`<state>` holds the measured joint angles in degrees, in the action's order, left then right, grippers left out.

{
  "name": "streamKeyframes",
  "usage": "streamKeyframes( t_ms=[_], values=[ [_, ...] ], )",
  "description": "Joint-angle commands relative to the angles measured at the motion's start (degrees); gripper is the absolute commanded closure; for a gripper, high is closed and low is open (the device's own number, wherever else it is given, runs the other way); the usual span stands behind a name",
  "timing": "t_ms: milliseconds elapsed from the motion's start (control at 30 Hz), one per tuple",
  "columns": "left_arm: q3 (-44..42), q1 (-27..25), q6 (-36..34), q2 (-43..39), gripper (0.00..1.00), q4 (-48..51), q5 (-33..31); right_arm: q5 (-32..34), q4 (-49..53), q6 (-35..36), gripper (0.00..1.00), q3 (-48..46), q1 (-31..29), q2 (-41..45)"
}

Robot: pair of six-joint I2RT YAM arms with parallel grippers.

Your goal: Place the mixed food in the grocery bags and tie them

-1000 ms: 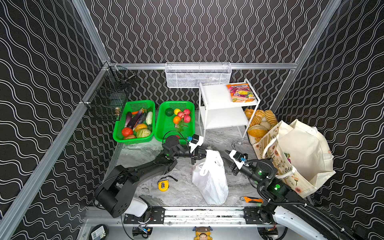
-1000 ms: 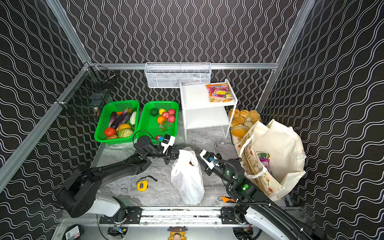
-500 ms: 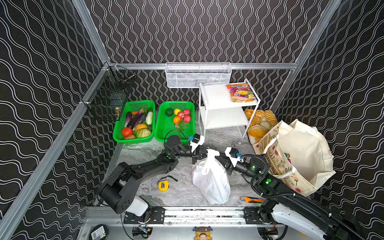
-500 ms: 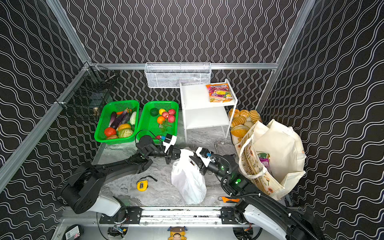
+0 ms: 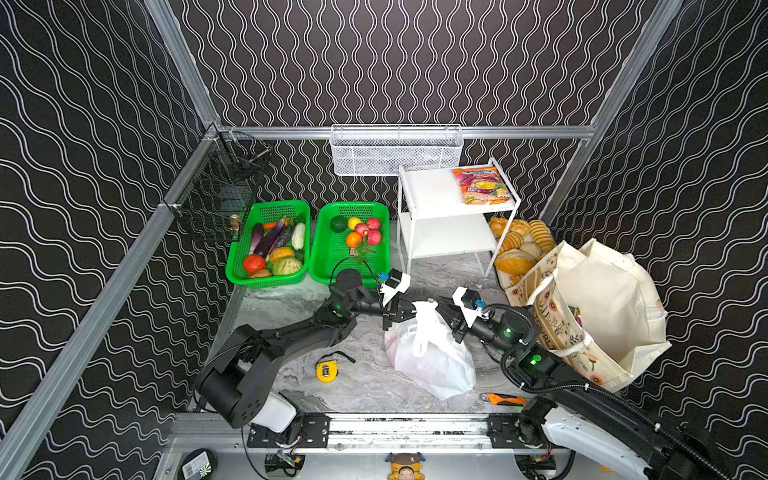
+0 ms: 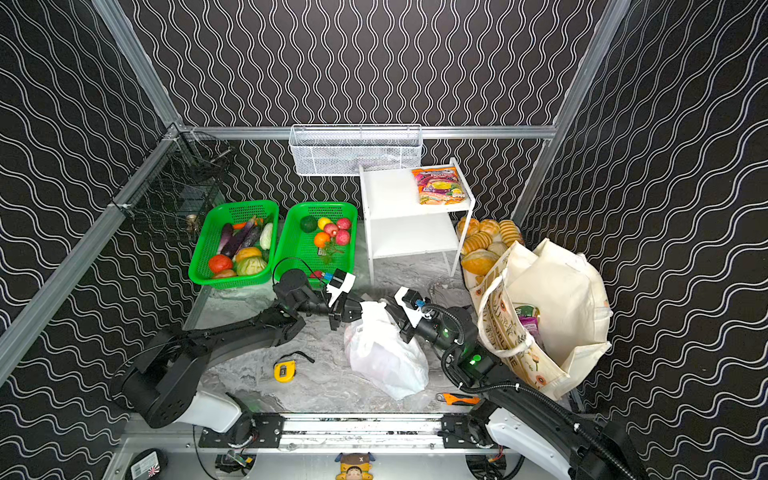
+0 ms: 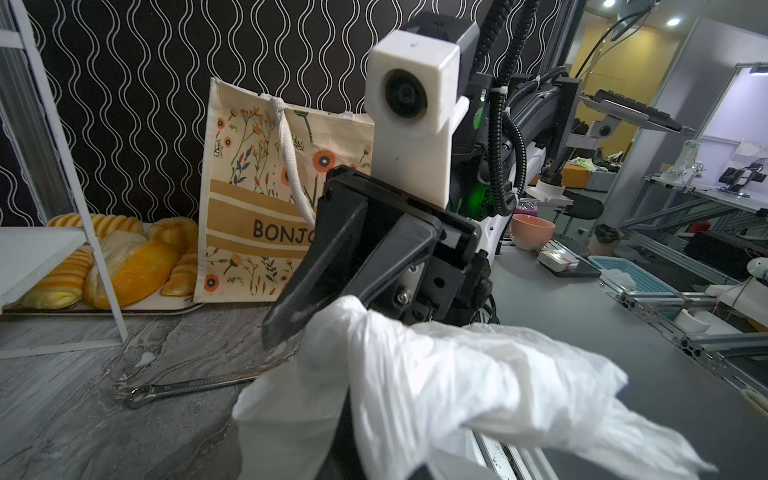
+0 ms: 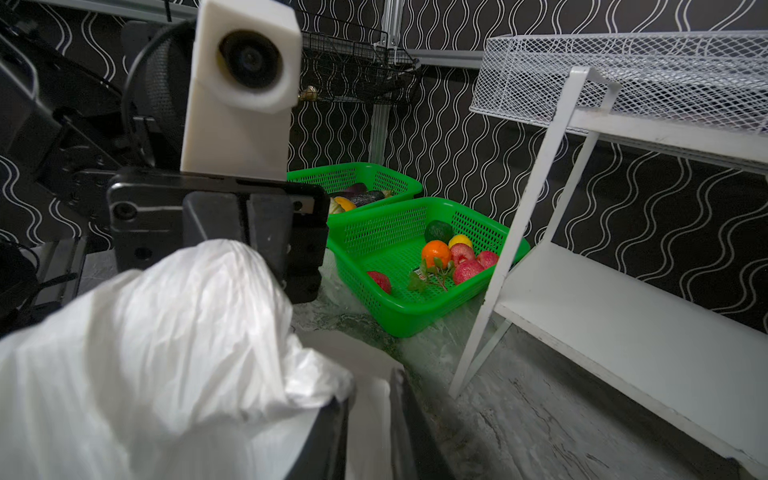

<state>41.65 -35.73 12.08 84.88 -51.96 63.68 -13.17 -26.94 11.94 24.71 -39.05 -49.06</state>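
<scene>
Both top views: even overhead light, sharp, shadows soft, slight barrel bend at the edges. Wrist views: heavy fisheye. The white plastic bag (image 7: 436, 374) sits close to both lenses, soft and nearly blown out. Left wrist: ceiling lamps (image 7: 673, 20) flare in the background. Right wrist: dimmer, foreground blurred.

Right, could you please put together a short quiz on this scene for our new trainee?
1. True or false: the left gripper is shut on the top of the white plastic bag.
2. What lies on top of the white shelf rack? A) tape measure B) snack packet C) bread loaves
3. How many green baskets are in view?
Key: 1 true; 2 B; 3 two.
</scene>
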Motion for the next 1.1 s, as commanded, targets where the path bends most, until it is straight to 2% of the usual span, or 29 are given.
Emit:
streamKeyframes(
  t_ms=[0, 100, 200, 267, 433, 533, 733, 833, 933, 1067],
  values=[
    [0.23, 0.0, -4.46, -1.18, 1.0, 4.21, 0.21, 0.97, -0.07, -1.55, 0.78, -0.5, 0.02, 2.04],
    [0.2, -0.02, -4.8, -1.63, 1.0, 4.06, -3.05, 0.01, 3.86, -2.67, 0.72, -1.68, 0.02, 6.18],
    [-0.34, 0.03, -5.61, -2.14, 1.0, 3.03, -5.54, 2.3, 10.9, -6.67, 0.66, -1.87, 0.1, 10.84],
    [-0.21, -0.01, -5.79, -2.04, 1.0, 2.44, -5.81, 4.08, 15.55, -12.26, 0.66, -0.68, 0.19, 13.18],
    [-0.36, -0.01, -5.59, -1.36, 1.0, 0.75, -5.65, -2.42, 23.06, -33.83, 0.7, 5.13, 1.51, 13.0],
    [-0.6, -0.01, -4.46, -0.37, 1.0, -1.54, -5.57, -4.41, 22.57, -45.59, 0.76, 7.97, 2.42, 9.59],
    [-0.77, 0.03, -2.06, 1.03, 1.0, -5.68, -6.15, -14.01, 16.12, -61.82, 0.77, 8.57, 6.46, 2.96],
    [-0.64, 0.01, -2.71, 0.99, 1.0, -4.93, -6.37, -16.12, 14.89, -66.41, 0.77, 7.8, 7.66, 2.34],
    [-0.58, -0.02, -2.63, 1.25, 1.0, -5.11, -6.03, -16.58, 9.13, -70.09, 0.78, 5.01, 7.79, 2.9],
    [-0.18, 0.02, -1.93, 1.86, 1.0, -5.69, -5.41, -17.55, 8.6, -69.63, 0.79, 5.48, 7.93, 1.65]
  ],
)
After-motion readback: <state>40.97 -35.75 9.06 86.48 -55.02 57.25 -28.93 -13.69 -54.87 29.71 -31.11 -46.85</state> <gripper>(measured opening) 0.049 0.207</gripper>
